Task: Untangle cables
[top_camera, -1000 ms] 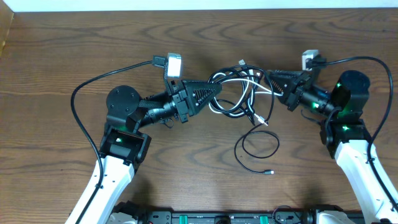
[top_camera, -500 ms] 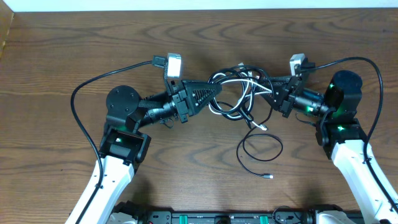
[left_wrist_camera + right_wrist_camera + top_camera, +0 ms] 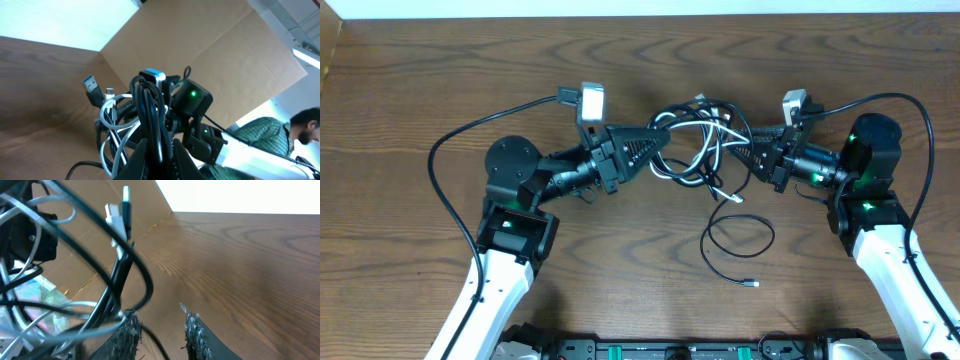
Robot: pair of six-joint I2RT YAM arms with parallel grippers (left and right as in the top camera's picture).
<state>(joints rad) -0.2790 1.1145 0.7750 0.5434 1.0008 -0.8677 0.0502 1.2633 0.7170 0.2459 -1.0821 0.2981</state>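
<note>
Left gripper pinched the cables at frame centre as anchor; right gripper, part-open, perhaps straddled a strand.

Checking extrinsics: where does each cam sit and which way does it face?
Overhead: above the brown wooden table, looking straight down; both arms, tangle of thin black and white cables between them.
Left wrist: behind left gripper (bottom edge), facing the tangle and right arm.
Right wrist: behind right gripper (bottom edge), facing the tangle and table.
Shared: all three show the tangle.
</note>
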